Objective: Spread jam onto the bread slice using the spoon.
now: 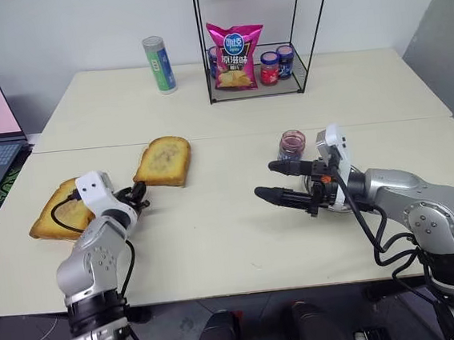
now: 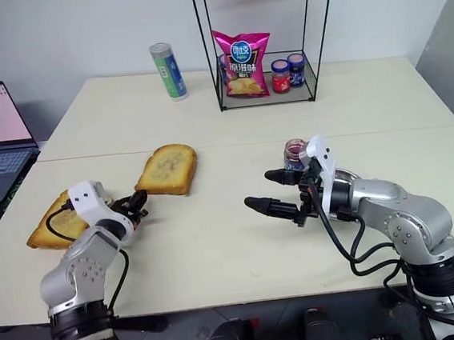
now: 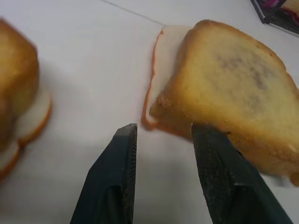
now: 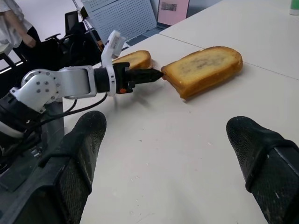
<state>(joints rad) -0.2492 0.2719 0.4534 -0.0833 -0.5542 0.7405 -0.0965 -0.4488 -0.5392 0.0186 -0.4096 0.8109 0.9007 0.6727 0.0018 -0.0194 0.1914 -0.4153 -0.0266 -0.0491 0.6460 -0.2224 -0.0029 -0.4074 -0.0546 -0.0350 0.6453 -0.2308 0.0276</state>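
Item: bread slice (image 1: 163,161), 11 o'clock on surface (image 1: 242,241), unspread. Jam (image 1: 292,144) untouched. Left gripper (image 3: 163,140) jaws parted at crust; right gripper (image 1: 275,180) jaws released, empty.

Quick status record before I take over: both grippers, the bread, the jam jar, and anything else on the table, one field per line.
left gripper: fingers apart, at the near corner of the bread slice
right gripper: wide open, holding nothing, above the table beside the jam jar
bread slice: toasted, lying on a paler slice
jam jar: clear glass, dark jam inside, no lid, behind the right gripper
toast stack: near the table's left edge
wire rack: far side, with chip bag and three lidded jars
can: upright, left of the rack
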